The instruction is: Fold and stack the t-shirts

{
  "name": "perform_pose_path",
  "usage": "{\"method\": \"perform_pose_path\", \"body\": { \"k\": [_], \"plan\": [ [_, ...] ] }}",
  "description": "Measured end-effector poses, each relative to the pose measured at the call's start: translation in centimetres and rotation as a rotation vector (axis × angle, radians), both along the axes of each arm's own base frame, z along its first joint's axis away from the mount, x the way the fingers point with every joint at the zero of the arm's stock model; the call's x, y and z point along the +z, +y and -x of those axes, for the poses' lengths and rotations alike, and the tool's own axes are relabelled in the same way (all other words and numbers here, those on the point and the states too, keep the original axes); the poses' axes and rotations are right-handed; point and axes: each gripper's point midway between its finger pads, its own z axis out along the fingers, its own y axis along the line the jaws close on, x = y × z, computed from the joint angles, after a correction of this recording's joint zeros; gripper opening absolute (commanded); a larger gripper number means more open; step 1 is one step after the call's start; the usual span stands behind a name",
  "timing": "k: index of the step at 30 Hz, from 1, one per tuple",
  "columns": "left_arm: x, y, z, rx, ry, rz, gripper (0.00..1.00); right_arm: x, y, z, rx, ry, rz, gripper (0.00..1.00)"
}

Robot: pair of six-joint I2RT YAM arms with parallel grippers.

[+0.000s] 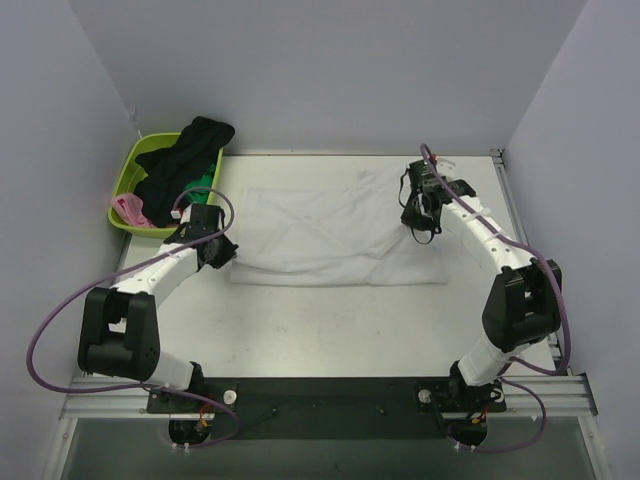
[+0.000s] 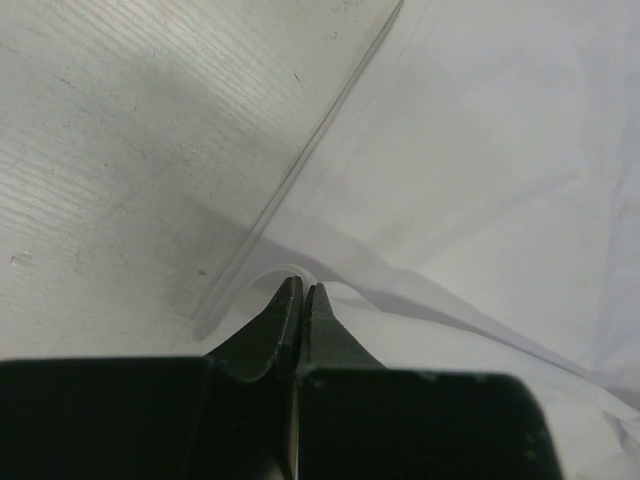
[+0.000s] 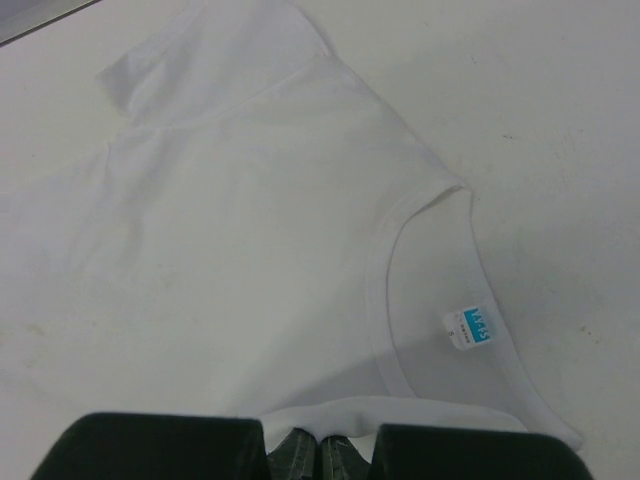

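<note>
– White t-shirt [image 1: 330, 235], lying flat across the middle of the table [image 1: 330, 330] as seen from above. Its collar [image 3: 380, 300] is toward three o'clock.

– Where are the arms?

– The left gripper [image 1: 222, 252] sits at the shirt's nine o'clock edge and the right gripper [image 1: 422, 222] at its three o'clock edge, by the collar.

– Are the jaws open?

– No. From the left wrist, the two dark fingers are pressed together with a thin curl of the white hem nipped at their tips, and a raised fold runs away toward four o'clock. From the right wrist, only the fingertips show, because the bottom of the frame cuts them off. They stand closed right at the collar band, and I cannot tell whether any cloth is caught between them.

– Anything else?

– A small blue and white label [image 3: 468, 326] sits inside the collar, its print too blurred to read. At ten o'clock, off the table's corner, a lime basket [image 1: 125, 185] holds a black t-shirt [image 1: 185, 160] heaped over a green t-shirt [image 1: 203, 183], which is mostly hidden. A pink t-shirt [image 1: 130, 210] peeks out at the basket's near end.
</note>
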Motion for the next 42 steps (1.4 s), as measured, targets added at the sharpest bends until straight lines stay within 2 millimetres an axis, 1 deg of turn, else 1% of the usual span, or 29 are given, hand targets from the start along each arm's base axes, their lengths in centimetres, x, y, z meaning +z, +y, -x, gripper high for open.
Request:
{"method": "perform_pose_path", "body": {
  "k": [5, 10, 12, 14, 16, 21, 26, 27, 28, 29, 30, 31, 32, 33, 34, 35, 36, 38, 41, 42],
  "plan": [
    [0.3, 0.1, -0.7, 0.005, -0.010, 0.001, 0.00, 0.4, 0.2, -0.9, 0.003, -0.010, -0.009, 0.00],
    [0.2, 0.0, -1.2, 0.006, -0.006, 0.001, 0.00, 0.6, 0.3, -1.9, 0.000, -0.021, -0.018, 0.00],
    [0.0, 0.0, -1.4, 0.006, 0.000, 0.000, 0.01, 0.4, 0.3, -2.1, 0.000, -0.016, -0.017, 0.00],
    [-0.4, -0.1, -1.6, 0.005, 0.007, -0.002, 0.05, 0.0, 0.3, -2.1, 0.002, -0.007, -0.014, 0.00],
    [-0.7, -0.1, -1.7, 0.005, 0.017, -0.003, 0.06, -0.3, 0.3, -2.1, 0.001, 0.001, -0.011, 0.00],
    [-1.3, -0.2, -2.3, 0.005, 0.030, -0.006, 0.06, -0.8, 0.1, -2.3, -0.004, 0.014, -0.007, 0.00],
    [-1.3, -0.3, -2.9, 0.006, 0.026, -0.007, 0.07, -1.5, -0.1, -2.6, -0.008, 0.029, -0.001, 0.00],
    [-1.3, -0.2, -2.9, 0.006, 0.024, -0.007, 0.08, -1.7, -0.1, -2.6, -0.009, 0.032, 0.000, 0.02],
    [-1.2, -0.2, -3.0, 0.007, 0.024, -0.008, 0.11, -1.8, -0.2, -2.7, -0.010, 0.035, 0.000, 0.04],
    [-1.3, -0.2, -3.0, 0.008, 0.024, -0.009, 0.22, -1.9, -0.2, -2.7, -0.011, 0.039, 0.002, 0.06],
    [-1.3, -0.2, -3.0, 0.008, 0.024, -0.009, 0.30, -2.0, -0.3, -2.7, -0.011, 0.041, 0.003, 0.23],
    [-1.3, -0.2, -3.0, 0.008, 0.026, -0.010, 0.42, -2.1, -0.3, -2.8, -0.011, 0.042, 0.004, 0.32],
    [-1.4, -0.2, -3.0, 0.009, 0.026, -0.011, 0.54, -2.1, -0.3, -2.9, -0.012, 0.041, 0.003, 0.38],
    [-1.4, -0.1, -3.0, 0.010, 0.027, -0.013, 0.86, -2.1, -0.3, -3.0, -0.010, 0.041, 0.005, 0.50],
    [-1.4, -0.1, -3.0, 0.012, 0.026, -0.014, 0.92, -2.1, -0.3, -3.0, -0.008, 0.038, 0.006, 0.57],
    [-1.4, -0.1, -3.0, 0.010, 0.027, -0.018, 0.92, -2.0, -0.3, -3.1, -0.007, 0.036, 0.006, 0.62],
    [-1.4, -0.1, -3.1, 0.018, 0.025, -0.015, 0.92, -2.0, -0.3, -3.2, -0.006, 0.033, 0.008, 0.71],
    [-1.3, 0.1, -3.2, 0.027, 0.022, -0.019, 0.93, -1.9, -0.3, -3.3, -0.004, 0.027, 0.010, 0.82],
    [-1.1, 0.2, -3.3, 0.032, 0.016, -0.024, 0.93, -1.8, -0.4, -3.4, -0.002, 0.021, 0.015, 0.92],
    [-0.9, 0.2, -3.3, 0.033, 0.011, -0.025, 0.93, -1.7, -0.4, -3.5, -0.001, 0.018, 0.015, 0.94]
  ]
}}
